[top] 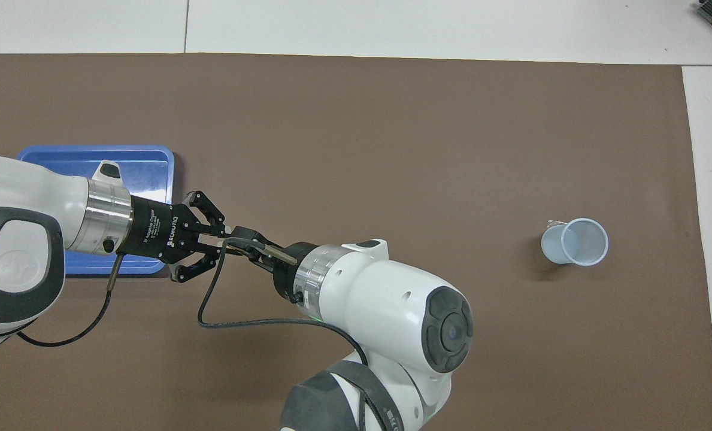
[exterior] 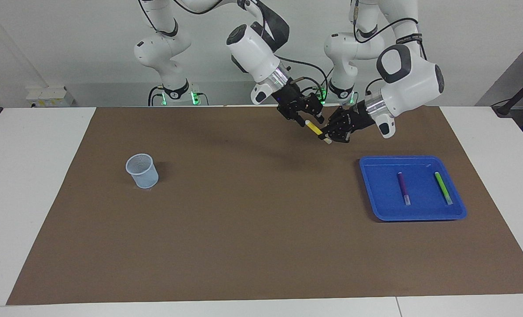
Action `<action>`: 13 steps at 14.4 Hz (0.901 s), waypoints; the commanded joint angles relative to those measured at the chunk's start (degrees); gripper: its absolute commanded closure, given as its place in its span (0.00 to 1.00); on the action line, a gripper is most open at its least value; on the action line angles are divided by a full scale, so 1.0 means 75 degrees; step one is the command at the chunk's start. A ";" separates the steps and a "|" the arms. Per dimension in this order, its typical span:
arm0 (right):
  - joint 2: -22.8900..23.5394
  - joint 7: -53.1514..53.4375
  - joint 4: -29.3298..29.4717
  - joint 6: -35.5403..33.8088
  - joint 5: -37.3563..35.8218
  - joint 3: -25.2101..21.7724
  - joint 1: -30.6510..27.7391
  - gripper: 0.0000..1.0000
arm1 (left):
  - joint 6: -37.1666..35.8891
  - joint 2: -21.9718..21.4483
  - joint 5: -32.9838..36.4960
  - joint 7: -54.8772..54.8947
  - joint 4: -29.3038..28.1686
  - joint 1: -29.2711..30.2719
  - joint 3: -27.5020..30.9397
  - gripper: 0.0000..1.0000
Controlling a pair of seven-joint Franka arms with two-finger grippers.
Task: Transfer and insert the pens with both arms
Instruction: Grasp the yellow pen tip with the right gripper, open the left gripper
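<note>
the yellow pen [exterior: 314,129] is held in the air, tilted, over the brown mat [exterior: 243,229] at a spot just to the cup's side of the blue tray [exterior: 371,193]. its pale end is clamped in the left claw [exterior: 327,137], whose fingertips are pressed together on it. the right claw [exterior: 307,121] is set at the pen's upper end, and its fingers are placed around that end; whether the pen is already gripped there cannot be told. in the overhead view the pen is almost wholly covered by the two claws, which are met tip to tip beside the tray's corner [top: 167,157].

the purple pen [exterior: 403,188] and the green pen [exterior: 443,187] are laid flat in the tray, side by side and apart, the green one toward the left arm's end of the tabletop [exterior: 37,176]. each is pointed with its pale end away from the robots.

a pale blue cup [exterior: 142,171] is stood upright on the mat toward the right arm's end, well apart from the tray and the claws. the mat is spread over the white tabletop, and both arms are reached in from the robots' edge.
</note>
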 commanded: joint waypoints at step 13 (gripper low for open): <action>0.0104 -0.0113 0.0127 0.0011 0.0198 0.0053 -0.0136 0.62 | 0.0041 -0.0382 -0.0164 -0.0177 -0.0314 -0.0140 0.0113 1.00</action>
